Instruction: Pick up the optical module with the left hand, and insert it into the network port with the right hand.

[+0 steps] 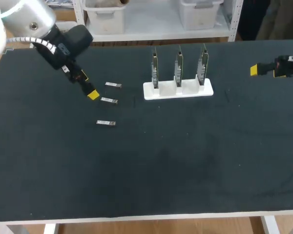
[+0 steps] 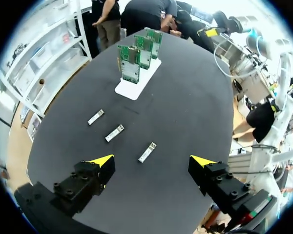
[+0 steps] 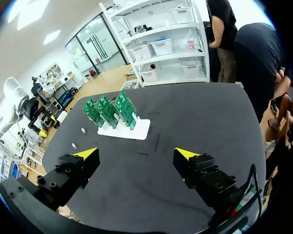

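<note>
The black table (image 1: 146, 170) carries a white stand (image 1: 178, 90) at twelve o'clock, holding three green boards (image 1: 178, 66) upright, I'd guess so their ports can be reached. The right gripper (image 1: 256, 70) waits at two o'clock, fingers spread wide and empty. At ten o'clock the left gripper (image 1: 88, 86), equally wide open and empty, hangs just beside three optical modules (image 1: 109, 101) lying flat on the table, seemingly poised to pick one.
</note>
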### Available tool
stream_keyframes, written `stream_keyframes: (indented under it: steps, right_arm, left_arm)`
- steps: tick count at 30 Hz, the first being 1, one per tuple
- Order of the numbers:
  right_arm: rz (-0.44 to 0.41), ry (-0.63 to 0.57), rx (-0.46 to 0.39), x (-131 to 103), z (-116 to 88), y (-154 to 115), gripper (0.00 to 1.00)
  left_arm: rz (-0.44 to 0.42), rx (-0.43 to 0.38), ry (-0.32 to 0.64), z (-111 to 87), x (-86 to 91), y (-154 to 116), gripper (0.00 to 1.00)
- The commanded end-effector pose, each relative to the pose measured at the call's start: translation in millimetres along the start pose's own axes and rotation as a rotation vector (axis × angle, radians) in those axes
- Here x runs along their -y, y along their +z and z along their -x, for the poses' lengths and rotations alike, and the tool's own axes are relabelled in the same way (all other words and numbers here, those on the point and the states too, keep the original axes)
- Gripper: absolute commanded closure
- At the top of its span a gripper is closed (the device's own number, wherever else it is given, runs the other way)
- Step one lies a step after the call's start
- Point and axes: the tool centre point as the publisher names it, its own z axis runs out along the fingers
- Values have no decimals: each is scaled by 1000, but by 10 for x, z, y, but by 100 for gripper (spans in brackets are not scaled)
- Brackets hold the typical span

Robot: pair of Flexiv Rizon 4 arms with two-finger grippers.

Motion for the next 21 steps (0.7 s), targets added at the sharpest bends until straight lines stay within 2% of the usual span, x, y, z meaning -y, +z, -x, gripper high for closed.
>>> stream_keyframes:
  steps: [1,5,20,21]
  right_arm:
    - [0,0,0,0,0,0,0]
    - [0,0,0,0,0,0,0]
    - [0,0,0,0,0,0,0]
    - [0,0,0,0,0,0,0]
  left_arm:
    - [0,-66,15,29,-18,14,0]
    - [-14,-69,-15,17,-7,38,0]
    - [-14,-69,-15,17,-7,38,0]
    - [-2,-95,-12,17,-18,84,0]
